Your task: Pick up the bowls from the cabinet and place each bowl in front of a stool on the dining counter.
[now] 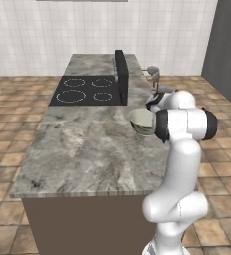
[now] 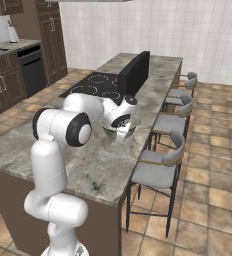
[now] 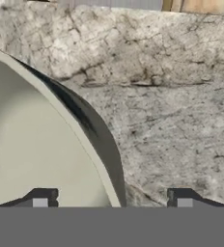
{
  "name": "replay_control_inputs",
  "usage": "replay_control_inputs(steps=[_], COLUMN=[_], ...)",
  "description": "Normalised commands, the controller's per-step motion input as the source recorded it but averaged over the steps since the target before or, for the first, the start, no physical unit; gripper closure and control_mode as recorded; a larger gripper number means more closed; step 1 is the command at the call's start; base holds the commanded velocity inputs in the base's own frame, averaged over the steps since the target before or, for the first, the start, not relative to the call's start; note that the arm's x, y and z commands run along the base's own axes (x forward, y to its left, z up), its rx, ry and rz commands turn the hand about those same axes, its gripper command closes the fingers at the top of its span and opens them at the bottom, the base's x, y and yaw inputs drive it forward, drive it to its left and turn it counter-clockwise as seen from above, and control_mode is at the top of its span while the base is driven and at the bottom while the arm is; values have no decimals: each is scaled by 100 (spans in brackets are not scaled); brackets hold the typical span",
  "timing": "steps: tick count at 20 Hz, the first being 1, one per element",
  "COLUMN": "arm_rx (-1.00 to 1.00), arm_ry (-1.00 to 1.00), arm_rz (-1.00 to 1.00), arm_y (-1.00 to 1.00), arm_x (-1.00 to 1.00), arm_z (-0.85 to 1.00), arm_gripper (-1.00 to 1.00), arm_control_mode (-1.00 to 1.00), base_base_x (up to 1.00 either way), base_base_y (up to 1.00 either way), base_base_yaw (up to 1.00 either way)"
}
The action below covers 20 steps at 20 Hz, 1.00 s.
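Note:
An olive-grey bowl [image 1: 143,121] with a cream inside stands on the dining counter [image 1: 87,149] near its right edge, in front of a stool [image 2: 158,170]. In the right base view the bowl [image 2: 132,128] sits just under the white hand, with my gripper [image 2: 122,130] over its near rim. In the hand view my gripper [image 3: 112,200] is open, its two fingertips [image 3: 40,198] wide apart on either side of the bowl's [image 3: 32,144] rim, one over the cream inside, the other over the stone [image 3: 172,120]. Neither tip presses the rim.
A black cooktop [image 1: 85,90] and a black upright panel [image 1: 121,74] lie farther along the counter. Further stools [image 2: 170,122] line its right side. Dark lower cabinets [image 2: 3,85] stand against the wall at the left.

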Motion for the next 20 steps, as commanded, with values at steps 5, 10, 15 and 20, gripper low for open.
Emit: replay_control_inputs(steps=[5, 10, 15, 20], arm_rx=[-3, -6, -5, -9], arm_ry=[-10, -10, -1, -12], arm_rz=[7, 12, 12, 10], arm_y=[2, 13, 28, 48], arm_x=[-38, -80, -100, -100], arm_z=[92, 100, 100, 100], arm_gripper=[-100, -100, -100, -100], arm_control_mode=[-100, -100, -100, -100], base_base_x=[0, 0, 0, 0], base_base_y=[0, 0, 0, 0], base_base_yaw=[0, 0, 0, 0])
